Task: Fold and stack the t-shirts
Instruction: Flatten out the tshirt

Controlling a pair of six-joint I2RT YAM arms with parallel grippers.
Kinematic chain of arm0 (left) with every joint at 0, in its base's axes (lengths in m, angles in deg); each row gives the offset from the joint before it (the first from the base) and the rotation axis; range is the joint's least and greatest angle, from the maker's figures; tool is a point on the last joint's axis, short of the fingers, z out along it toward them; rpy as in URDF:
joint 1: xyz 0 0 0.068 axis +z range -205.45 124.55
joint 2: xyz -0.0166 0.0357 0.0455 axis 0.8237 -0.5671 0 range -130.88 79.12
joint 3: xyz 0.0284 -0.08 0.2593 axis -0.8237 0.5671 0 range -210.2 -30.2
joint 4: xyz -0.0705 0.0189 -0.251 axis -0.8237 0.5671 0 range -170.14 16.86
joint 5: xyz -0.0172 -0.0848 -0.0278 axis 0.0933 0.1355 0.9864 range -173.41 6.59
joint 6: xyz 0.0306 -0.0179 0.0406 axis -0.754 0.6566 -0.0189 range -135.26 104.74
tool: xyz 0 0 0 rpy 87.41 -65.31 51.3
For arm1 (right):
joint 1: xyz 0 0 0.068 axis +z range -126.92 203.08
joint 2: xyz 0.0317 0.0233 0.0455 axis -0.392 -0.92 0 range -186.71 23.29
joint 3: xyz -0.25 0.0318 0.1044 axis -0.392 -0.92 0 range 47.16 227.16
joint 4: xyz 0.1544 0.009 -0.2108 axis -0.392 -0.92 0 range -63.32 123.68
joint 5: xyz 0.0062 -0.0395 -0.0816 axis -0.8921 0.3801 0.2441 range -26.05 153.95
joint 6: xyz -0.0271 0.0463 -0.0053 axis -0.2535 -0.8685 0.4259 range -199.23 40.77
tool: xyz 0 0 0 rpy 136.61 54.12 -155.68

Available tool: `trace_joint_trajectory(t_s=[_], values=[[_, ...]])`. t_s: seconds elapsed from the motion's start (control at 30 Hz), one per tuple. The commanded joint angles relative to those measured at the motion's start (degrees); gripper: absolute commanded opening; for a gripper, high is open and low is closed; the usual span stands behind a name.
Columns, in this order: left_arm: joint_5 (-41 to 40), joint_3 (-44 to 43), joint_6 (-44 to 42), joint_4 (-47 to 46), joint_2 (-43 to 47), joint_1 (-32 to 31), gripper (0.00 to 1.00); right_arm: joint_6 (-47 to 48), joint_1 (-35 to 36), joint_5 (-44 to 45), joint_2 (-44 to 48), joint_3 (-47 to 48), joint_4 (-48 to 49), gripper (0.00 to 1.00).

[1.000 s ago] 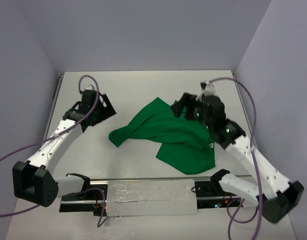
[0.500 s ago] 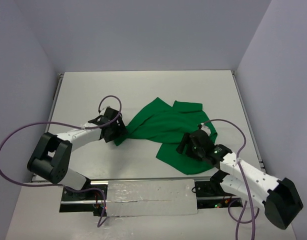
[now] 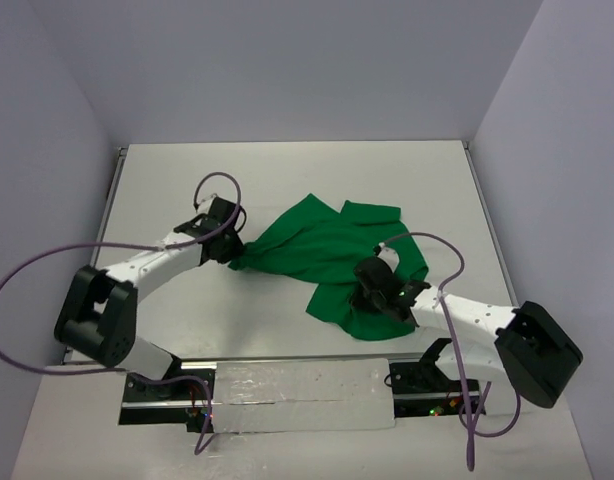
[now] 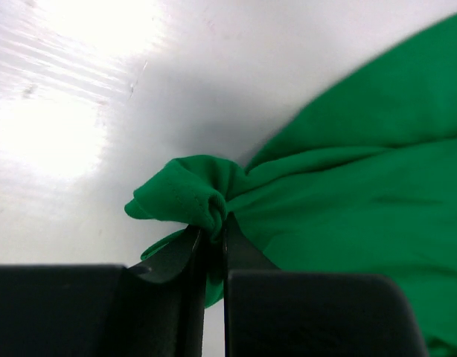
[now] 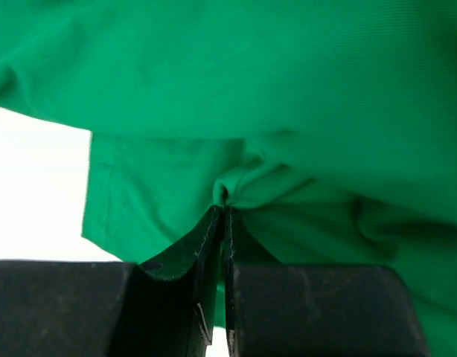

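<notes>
A bright-green t-shirt lies crumpled on the white table, spread from the middle toward the right. My left gripper is shut on the shirt's bunched left tip, pinching a fold between its black fingers. My right gripper is shut on a pinch of the green t-shirt near its front right part, a small ridge of cloth squeezed between the fingertips. No neck tag shows.
Grey walls stand along the table's left, back and right sides. A metal rail with the arm bases runs along the near edge. Purple cables loop off both arms.
Both arms came down onto the shirt. Each gripper went from open to shut, pinching cloth. The shirt's left tip is drawn up and bunched.
</notes>
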Motion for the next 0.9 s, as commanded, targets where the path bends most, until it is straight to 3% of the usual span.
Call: trace_joint_trajectory(t_s=[0.0,0.27,0.5,0.7,0.87], values=[[-5.29,-10.11,-1.04,7.96,13.12,-0.02,0.10,4.20,-0.27,6.91,7.98,5.85,-6.37,0.09],[-9.48,-25.93,-3.53,16.90,26.44,0.84,0.10,22.10,-5.72,14.71,31.13,29.23,-17.07,0.09],[-13.13,-33.71,-3.80,21.64,30.52,1.01,0.10,29.22,-5.86,20.52,37.52,40.46,-18.70,0.09],[-17.18,-35.72,-7.04,20.65,22.58,3.20,0.10,34.69,-5.82,23.81,32.93,37.62,-11.04,0.09],[-5.36,-37.81,-10.34,12.96,5.51,15.27,0.11,38.39,-6.56,22.95,25.92,27.98,3.02,0.11]])
